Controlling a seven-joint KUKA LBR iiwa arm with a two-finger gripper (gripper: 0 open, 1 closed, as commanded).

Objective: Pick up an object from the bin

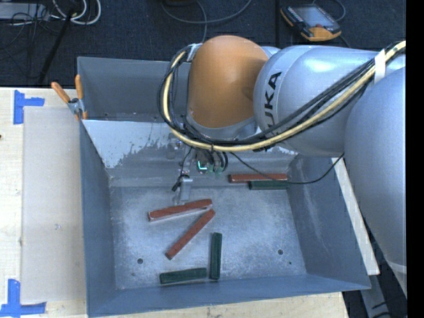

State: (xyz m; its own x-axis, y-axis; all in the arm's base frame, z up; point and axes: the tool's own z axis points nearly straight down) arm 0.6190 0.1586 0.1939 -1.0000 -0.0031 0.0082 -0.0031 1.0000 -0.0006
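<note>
Red-brown flat stick point(180, 210) near the middle of the grey bin point(126, 240), gripper point(183, 185) just above it, we cannot tell how wide it stands, slanting brown stick point(191, 233) just beside, far brown stick point(258, 177) against a dark green stick point(268, 185), two green sticks point(215, 256) near the front wall.

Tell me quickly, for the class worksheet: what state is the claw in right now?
Claw: cannot be told, open or closed. It hangs over the back of the bin floor, by the nearest reddish-brown stick.
</note>
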